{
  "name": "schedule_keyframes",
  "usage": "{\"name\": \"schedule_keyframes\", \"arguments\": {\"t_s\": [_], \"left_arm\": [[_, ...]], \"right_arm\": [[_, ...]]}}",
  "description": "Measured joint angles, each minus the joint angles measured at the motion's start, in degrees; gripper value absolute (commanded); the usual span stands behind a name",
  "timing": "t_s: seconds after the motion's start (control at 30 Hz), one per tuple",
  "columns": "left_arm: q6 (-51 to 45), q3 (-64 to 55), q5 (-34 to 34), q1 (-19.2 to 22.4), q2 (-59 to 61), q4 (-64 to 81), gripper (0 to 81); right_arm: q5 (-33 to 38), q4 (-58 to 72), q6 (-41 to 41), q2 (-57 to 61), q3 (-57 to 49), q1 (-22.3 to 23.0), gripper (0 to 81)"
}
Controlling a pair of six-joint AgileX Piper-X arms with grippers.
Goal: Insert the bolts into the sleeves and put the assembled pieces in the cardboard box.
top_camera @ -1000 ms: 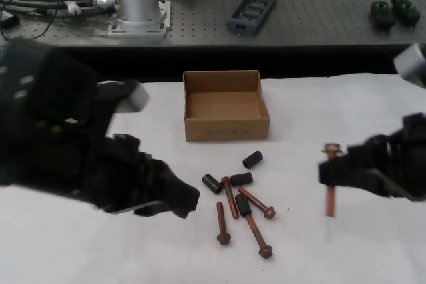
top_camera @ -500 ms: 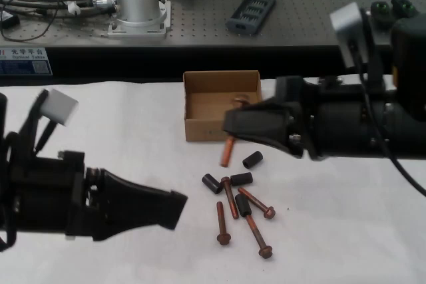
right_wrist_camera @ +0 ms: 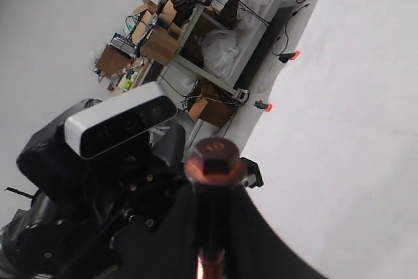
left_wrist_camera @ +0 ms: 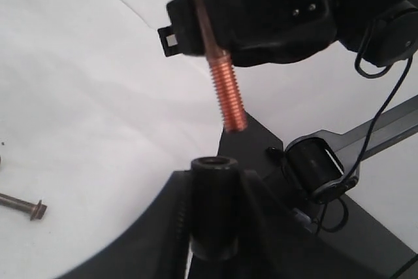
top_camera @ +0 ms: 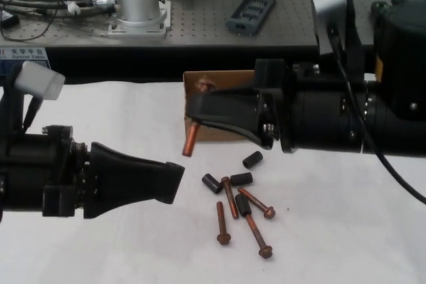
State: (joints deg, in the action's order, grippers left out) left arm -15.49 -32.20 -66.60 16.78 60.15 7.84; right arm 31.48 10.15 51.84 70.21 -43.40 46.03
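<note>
Right pincer (top_camera: pixel 196 108) grips a copper bolt (left_wrist_camera: pixel 219 63) by its shank (head up), tip just above, seemingly not touching, the black sleeve (left_wrist_camera: pixel 214 207) clamped in the left pincer (top_camera: pixel 174 182), near the cardboard box (top_camera: pixel 219 78).

**High view:** camera set well back behind the 2 arms, facing forward and down over the white cloth (top_camera: pixel 333 231). The perforated table (top_camera: pixel 200 24) lies at the far edge.

**Left wrist view:** very near, looking along the left gripper (left_wrist_camera: pixel 214 181) and the sleeve (left_wrist_camera: pixel 214 217) it holds, toward the right arm.

**Right wrist view:** very near, looking along the bolt (right_wrist_camera: pixel 213 161) toward the left arm's wrist camera (right_wrist_camera: pixel 121 125) and the room beyond.

All 3 views share the bolt.
</note>
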Motion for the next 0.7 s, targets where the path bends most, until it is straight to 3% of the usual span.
{"name": "schedule_keyframes", "arguments": {"t_s": [0.7], "left_arm": [[-6.0, 0.0, -0.5, 0.0, 0.0, 7.3, 0.6]], "right_arm": [[0.0, 0.5, -0.8, 0.1, -1.3, 0.0, 2.8]]}}
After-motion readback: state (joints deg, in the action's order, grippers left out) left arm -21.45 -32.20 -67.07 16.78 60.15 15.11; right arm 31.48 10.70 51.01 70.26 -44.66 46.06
